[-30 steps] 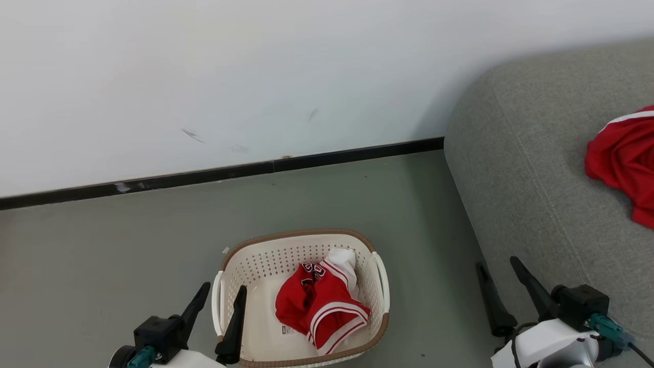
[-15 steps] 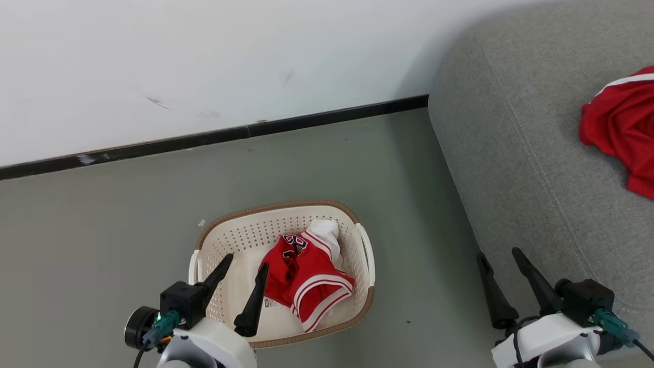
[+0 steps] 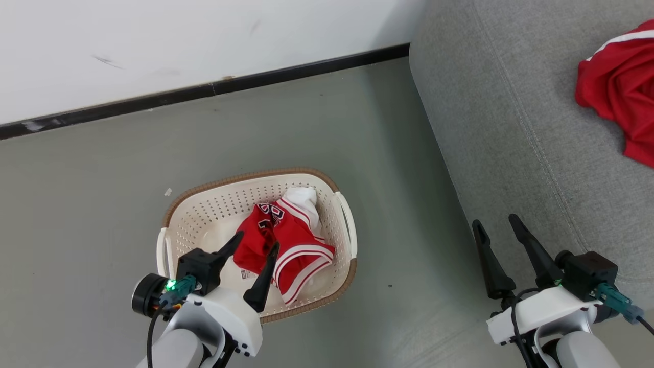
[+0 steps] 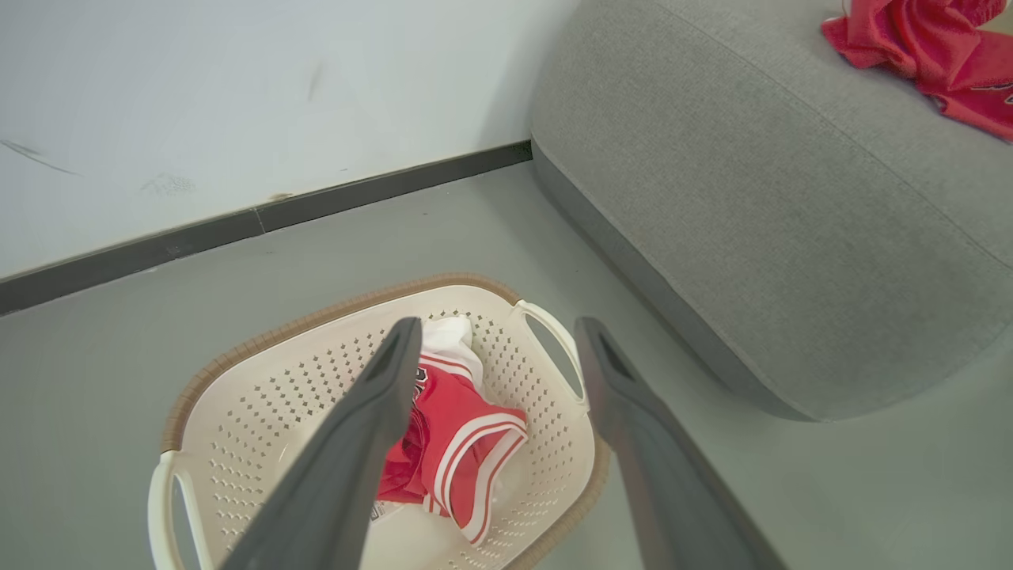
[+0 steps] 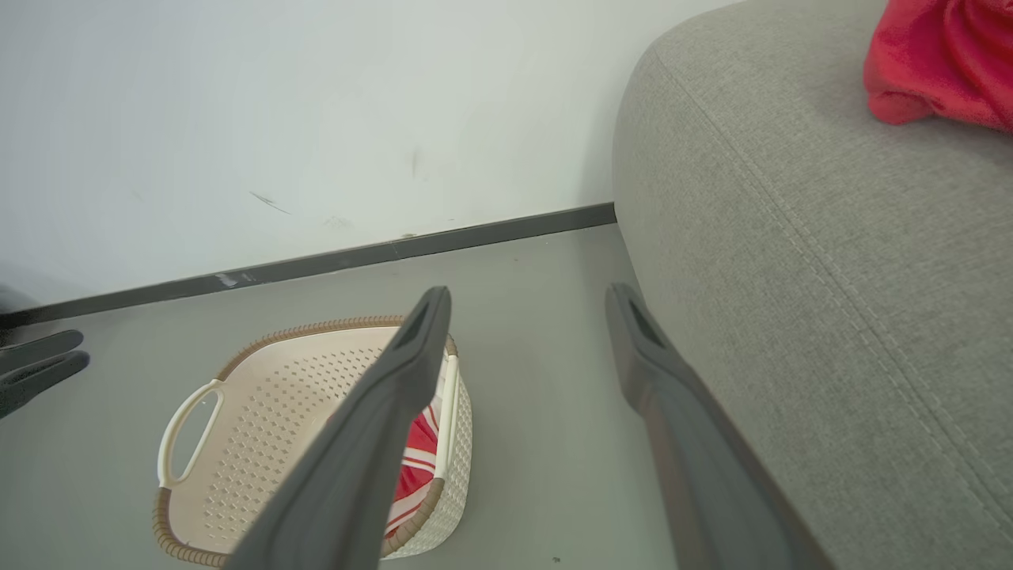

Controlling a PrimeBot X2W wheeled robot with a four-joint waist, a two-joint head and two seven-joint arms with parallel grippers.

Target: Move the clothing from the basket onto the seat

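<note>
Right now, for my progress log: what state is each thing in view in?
basket: upright, not yet emptied.
seat: partly loaded.
basket garment: crumpled inside, not gripped.
seat garment: crumpled, lying on the cushion.
left claw: open, empty, over the basket.
right claw: open, empty, beside the seat.

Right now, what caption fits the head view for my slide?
Left gripper open above red clothing in the basket; right gripper open near the seat.
</note>
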